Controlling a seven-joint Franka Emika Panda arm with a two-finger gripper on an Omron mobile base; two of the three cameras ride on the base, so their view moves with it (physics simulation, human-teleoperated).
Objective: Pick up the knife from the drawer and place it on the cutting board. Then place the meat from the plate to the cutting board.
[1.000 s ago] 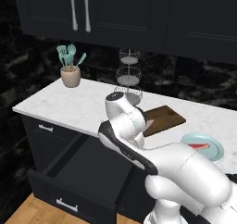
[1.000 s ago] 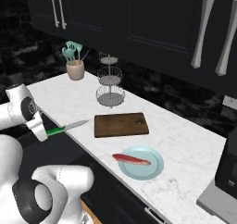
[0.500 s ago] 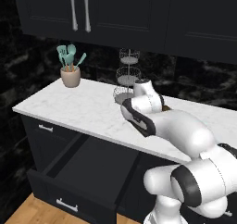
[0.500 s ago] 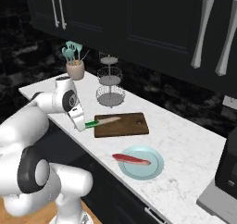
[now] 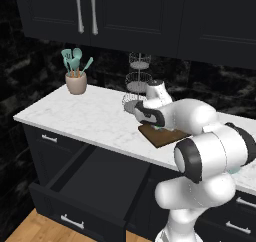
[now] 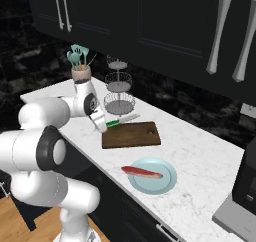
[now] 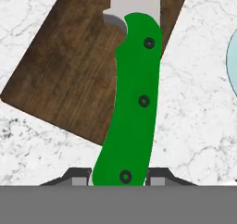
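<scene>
While gripped: the knife [image 7: 132, 102] sits between the jaws by the butt end of its green handle, one dark finger pad [image 7: 76, 176] on each side of it.
Gripper state: the gripper [image 6: 101, 124] is closed on the knife; in the hand view the handle fills the space between the two tips.
Knife axis: its long axis runs straight out from the jaws, handle nearest them, pale grey blade at the far end.
Knife pointing: in the right base view the blade [image 6: 129, 118] points away from the gripper to the right, over the board's back edge and past the front of the wire tiered stand [image 6: 119, 92], roughly level and raised over the counter.
Cutting board: the cutting board [image 7: 74, 70] lies ahead of the jaws, beneath the forward half of the handle and the blade; its near corner edge is under the handle's middle.
Knife and board: whether the knife touches the wood cannot be told.
Plate: the plate [image 6: 165, 182] lies well apart from the jaws, beyond the board's other side.
Meat: the meat [image 6: 142, 172] rests flat across the plate.
Drawer: the drawer [image 5: 85, 188] stands pulled open below the counter [image 5: 85, 118], well below the jaws.
</scene>
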